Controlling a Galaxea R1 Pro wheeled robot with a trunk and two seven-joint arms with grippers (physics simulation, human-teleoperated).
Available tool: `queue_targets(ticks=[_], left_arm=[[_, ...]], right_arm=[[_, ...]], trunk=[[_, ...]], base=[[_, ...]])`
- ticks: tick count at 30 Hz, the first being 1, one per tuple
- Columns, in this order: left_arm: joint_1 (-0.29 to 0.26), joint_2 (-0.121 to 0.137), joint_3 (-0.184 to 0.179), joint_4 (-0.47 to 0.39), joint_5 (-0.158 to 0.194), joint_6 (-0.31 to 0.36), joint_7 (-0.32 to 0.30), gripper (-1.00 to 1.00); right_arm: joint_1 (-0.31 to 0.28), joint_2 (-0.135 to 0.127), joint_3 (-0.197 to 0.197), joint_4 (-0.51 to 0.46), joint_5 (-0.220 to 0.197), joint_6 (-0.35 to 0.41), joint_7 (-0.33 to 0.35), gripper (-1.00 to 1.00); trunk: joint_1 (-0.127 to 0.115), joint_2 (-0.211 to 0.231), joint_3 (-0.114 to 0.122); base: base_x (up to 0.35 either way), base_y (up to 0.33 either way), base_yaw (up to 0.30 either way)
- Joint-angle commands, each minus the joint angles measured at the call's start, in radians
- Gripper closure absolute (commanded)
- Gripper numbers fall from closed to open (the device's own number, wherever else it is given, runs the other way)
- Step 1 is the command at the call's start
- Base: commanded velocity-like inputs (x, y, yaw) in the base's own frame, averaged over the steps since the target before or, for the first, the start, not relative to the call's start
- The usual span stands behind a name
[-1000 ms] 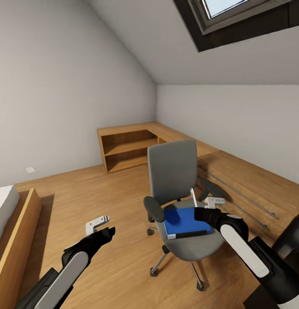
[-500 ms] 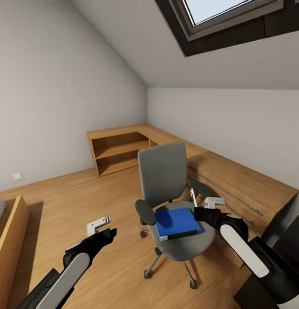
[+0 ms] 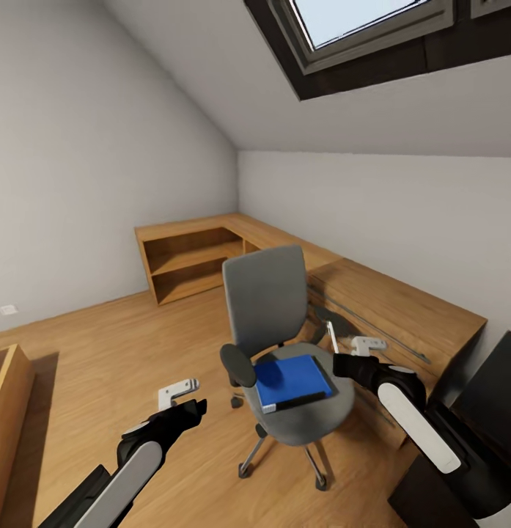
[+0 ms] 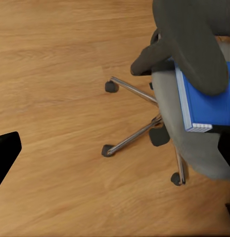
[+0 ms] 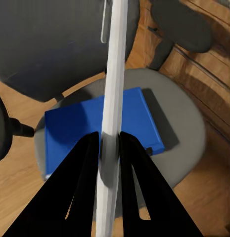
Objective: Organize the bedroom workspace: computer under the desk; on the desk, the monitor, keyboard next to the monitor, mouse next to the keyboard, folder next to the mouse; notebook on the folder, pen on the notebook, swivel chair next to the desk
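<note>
View swung right, chair (image 3: 288, 345) now nearer centre | my right gripper (image 5: 109, 148) clamps the pen (image 5: 115, 94) upright | left gripper (image 3: 183, 396) at 8 o'clock, empty, state unclear | keep pen pinched, reach folder (image 3: 290, 380) left-handed.

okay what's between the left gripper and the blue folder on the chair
In the head view, bare wooden floor, then the swivel chair's dark armrest lie between the left gripper and the folder.
</note>
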Motion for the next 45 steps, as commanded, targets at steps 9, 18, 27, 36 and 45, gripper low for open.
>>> queue_targets(ticks=[9, 18, 27, 36, 45], left_arm=[[-0.001, 0.003, -0.001, 0.0, 0.004, 0.001, 0.005, -1.0], [-0.001, 0.002, -0.001, 0.0, 0.005, 0.001, 0.004, -1.0], [-0.001, 0.002, -0.001, 0.0, 0.007, 0.001, 0.003, -1.0], [-0.001, 0.002, -0.001, 0.0, 0.007, 0.001, 0.004, -1.0], [-0.001, 0.002, -0.002, 0.0, 0.005, 0.001, 0.005, -1.0]], right_arm=[[-0.002, -0.001, -0.032, 0.017, -0.011, -0.001, -0.01, 1.0], [-0.002, -0.001, -0.128, 0.07, -0.012, -0.001, -0.009, 1.0], [-0.002, 0.001, -0.215, 0.124, -0.012, -0.001, -0.005, 1.0], [-0.002, 0.002, -0.291, 0.195, -0.01, -0.001, 0.001, 1.0], [-0.002, 0.003, -0.296, 0.257, -0.007, -0.002, 0.002, 1.0]], trunk=[[0.0, -0.001, 0.002], [0.0, -0.001, 0.005], [0.0, -0.001, 0.007], [0.0, -0.001, 0.007], [0.0, -0.001, 0.007]], base=[[0.026, -0.055, -0.253], [0.167, -0.173, -0.258], [0.024, -0.025, -0.261], [0.001, -0.001, -0.265], [0.0, 0.0, -0.258]])
